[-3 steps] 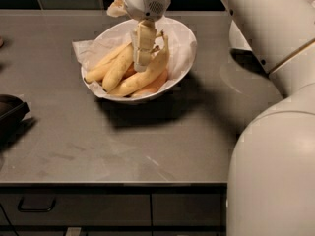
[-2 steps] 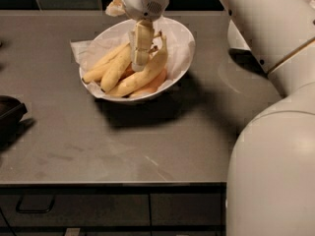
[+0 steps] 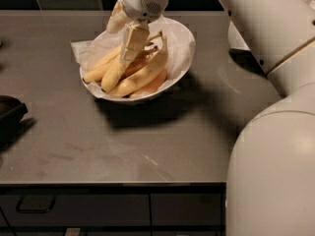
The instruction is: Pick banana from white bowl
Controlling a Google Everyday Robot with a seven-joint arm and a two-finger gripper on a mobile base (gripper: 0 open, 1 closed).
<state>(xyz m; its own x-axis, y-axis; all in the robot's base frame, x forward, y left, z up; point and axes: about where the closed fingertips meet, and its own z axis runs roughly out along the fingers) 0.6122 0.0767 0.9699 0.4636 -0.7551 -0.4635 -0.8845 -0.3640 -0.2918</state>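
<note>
Shifting slightly left over the white bowl, the gripper now is part open above the banana; it holds nothing yet, so the lift looks pending.

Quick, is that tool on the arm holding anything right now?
Tool: low over the plump pale-yellow banana in the shallow white paper-lined bowl; it holds nothing yet.

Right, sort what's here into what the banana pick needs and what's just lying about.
Job: gripper, down over the bowl's bananas; banana, the plump pale one beneath it; white bowl.
Lying about: other bananas in the bowl; dark object at left edge; white dish at upper right.
</note>
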